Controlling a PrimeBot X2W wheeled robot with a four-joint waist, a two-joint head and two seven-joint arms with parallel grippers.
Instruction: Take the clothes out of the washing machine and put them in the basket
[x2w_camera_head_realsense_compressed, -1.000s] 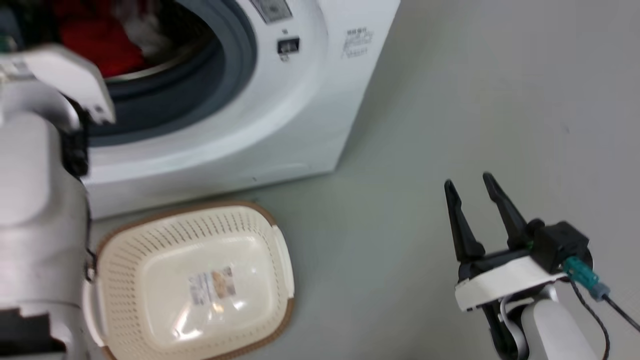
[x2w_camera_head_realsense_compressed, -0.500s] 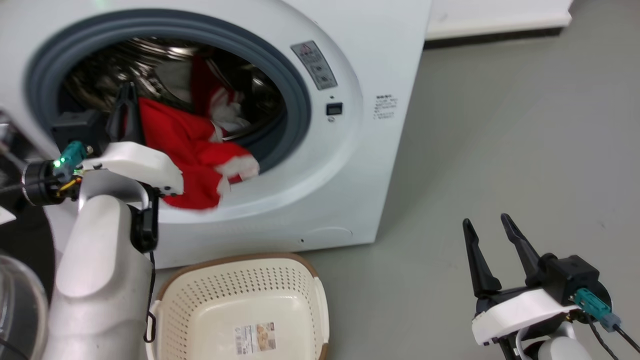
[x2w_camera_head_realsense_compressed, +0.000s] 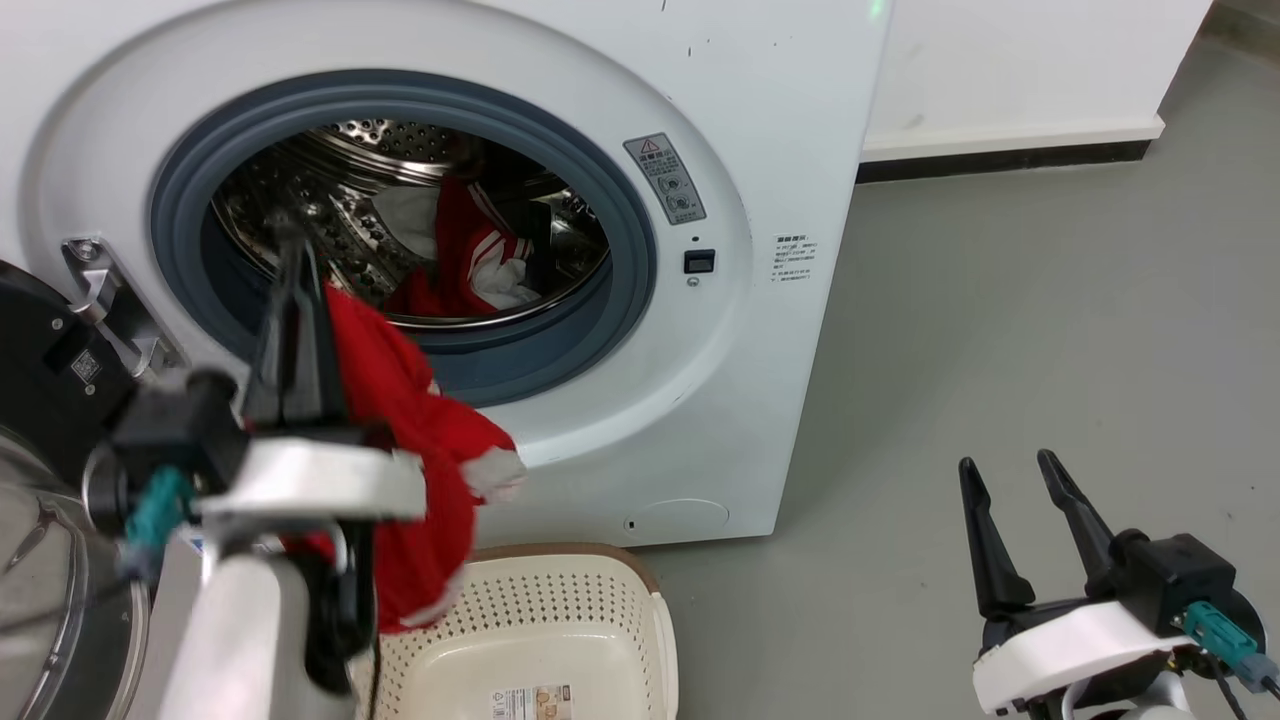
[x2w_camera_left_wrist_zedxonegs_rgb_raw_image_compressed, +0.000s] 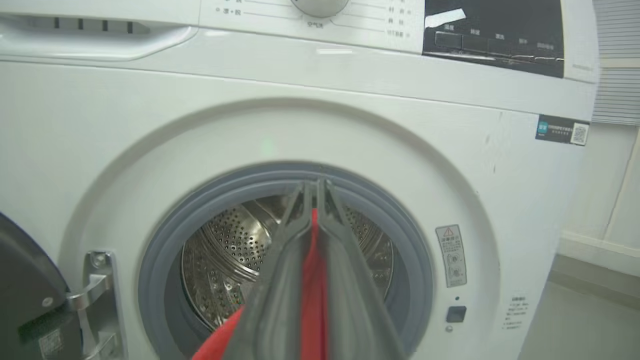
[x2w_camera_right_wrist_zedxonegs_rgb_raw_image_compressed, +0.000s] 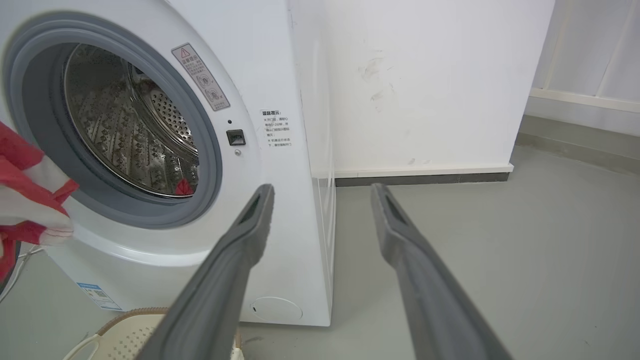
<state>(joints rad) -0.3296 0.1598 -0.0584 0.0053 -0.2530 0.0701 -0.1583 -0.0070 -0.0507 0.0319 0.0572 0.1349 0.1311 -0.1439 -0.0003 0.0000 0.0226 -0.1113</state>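
**Grey-floor laundry corner: one red garment clear of drum, basket drop next**

Grey floor and white wall w/ dark skirting sit behind. Washing machine is the biggest thing, porthole open, its black-framed door swung to the robot's left. Basket stands on the floor just in front of the washer's base, below the porthole, empty apart from its label.

Clothes: one red-and-white piece hangs outside the porthole, lower end just above the basket's left side. Another red/white bundle lies at the back of the drum.

Left gripper is pinched tight on the hanging piece; left wrist view shows red fabric squeezed btw. the two fingers. Right gripper hovers over bare floor well to the right, jaws spread, nothing in them.

Step in hand, as I read it: carry to basket & drop. To do it well:
- Bring the left arm down & toward the basket's middle, not its rim, so the loose tail folds inside rather than draping over the edge.
- Let go only once most of the cloth is below the rim.
- Fabric is limp & may cling to the fingers, so spread them wide and lift straight up.
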